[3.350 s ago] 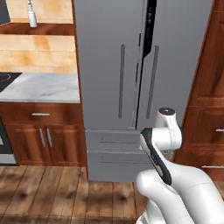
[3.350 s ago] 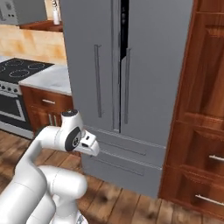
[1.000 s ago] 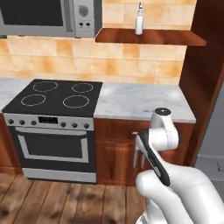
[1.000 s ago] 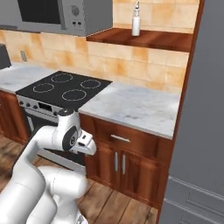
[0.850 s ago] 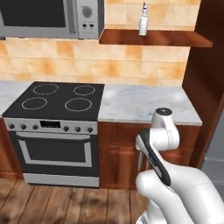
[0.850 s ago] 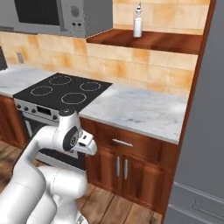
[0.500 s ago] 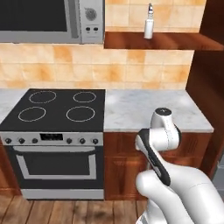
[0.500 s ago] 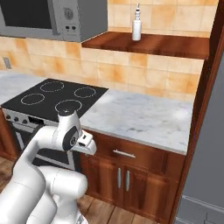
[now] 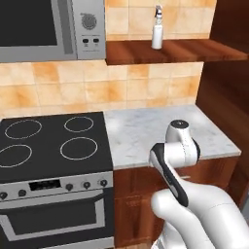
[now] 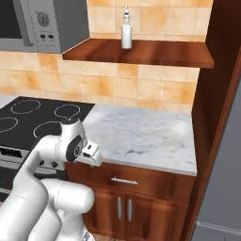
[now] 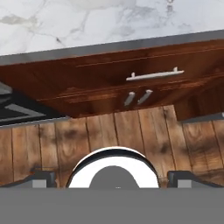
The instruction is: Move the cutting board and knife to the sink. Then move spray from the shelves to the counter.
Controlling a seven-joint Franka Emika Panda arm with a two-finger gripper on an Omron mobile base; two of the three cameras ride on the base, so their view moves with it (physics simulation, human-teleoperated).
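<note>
One slim white spray (image 9: 157, 34) upright on reddish wooden shelves (image 9: 185, 50), veined marble counter (image 9: 155, 133) below, tool (image 11: 113, 178) spread.

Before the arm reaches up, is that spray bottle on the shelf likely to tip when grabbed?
Probably yes: the spray bottle is tall and slim on a narrow base, so a nudge near its top could topple it. It looks like thin plastic, likely light. It stands near the shelf's back, so it probably wouldn't fall off.

marble counter (image 11: 109, 22), cabinets (image 11: 131, 87), wood floor (image 11: 131, 131)
</note>
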